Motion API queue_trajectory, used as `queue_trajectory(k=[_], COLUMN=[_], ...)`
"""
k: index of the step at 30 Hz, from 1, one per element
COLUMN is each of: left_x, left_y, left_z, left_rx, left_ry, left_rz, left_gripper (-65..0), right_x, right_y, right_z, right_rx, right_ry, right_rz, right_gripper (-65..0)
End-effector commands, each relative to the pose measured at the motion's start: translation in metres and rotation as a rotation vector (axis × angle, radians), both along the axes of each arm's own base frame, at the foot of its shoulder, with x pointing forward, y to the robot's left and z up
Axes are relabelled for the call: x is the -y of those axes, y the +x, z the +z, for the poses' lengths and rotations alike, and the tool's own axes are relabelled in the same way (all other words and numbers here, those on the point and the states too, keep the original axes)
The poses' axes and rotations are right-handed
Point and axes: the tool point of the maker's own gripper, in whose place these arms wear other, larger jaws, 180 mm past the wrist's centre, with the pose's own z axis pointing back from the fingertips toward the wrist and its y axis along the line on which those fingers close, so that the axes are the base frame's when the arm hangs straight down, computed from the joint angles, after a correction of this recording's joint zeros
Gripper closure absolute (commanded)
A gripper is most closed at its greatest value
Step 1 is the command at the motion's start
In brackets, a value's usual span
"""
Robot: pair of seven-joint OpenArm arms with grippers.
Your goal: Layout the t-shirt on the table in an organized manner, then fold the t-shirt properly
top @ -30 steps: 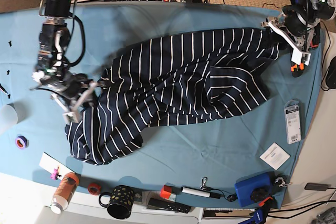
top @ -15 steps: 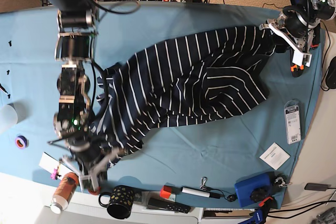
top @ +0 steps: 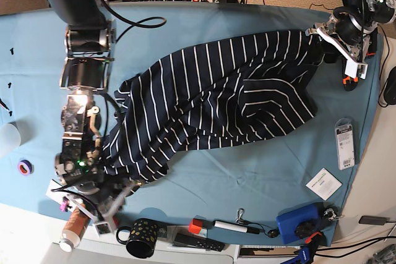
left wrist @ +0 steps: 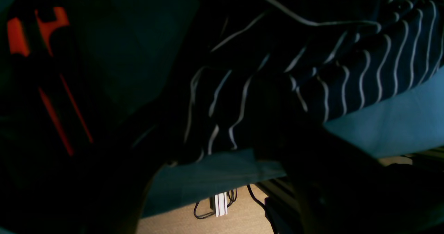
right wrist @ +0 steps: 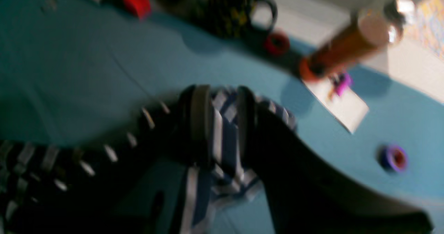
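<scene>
Spreading stage: t-shirt (top: pixel 216 100) lies bunched diagonally across the table (top: pixel 260 171).
Right gripper (right wrist: pixel 222 130) clamps a hem; left gripper (top: pixel 337 41) is above the table at the far corner (grip unclear). Pull apart evenly, low.

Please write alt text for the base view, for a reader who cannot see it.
A dark navy t-shirt with thin white stripes stretches diagonally across a teal cloth-covered table, a robot gripper at each end: the right gripper near the front edge, the left gripper at the far corner.
</scene>
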Motion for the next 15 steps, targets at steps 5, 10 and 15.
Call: queue_trajectory(k=[5,10,15], left_x=[-0.001,-0.001,-0.001], left_y=[0.009,0.009,0.010], left_z=[0.013,0.013,0.014], left_rx=[0.069,0.071,0.072], left_ry=[-0.004,-0.004,-0.004], left_rz=[0.006,0.007,0.007], left_gripper=[-29.6,-29.6,-29.6], right_x=[0.029,0.043,0.033], right_y=[-0.017,-0.053,-0.106], right_z=[0.026,0.002,-0.049], right_rx=[0.005,-0.034,-0.151], right_ry=[-0.041,-0.033,0.120], right_rz=[-0.025,0.032,0.138], right_gripper=[-13.3,-13.3,-13.3])
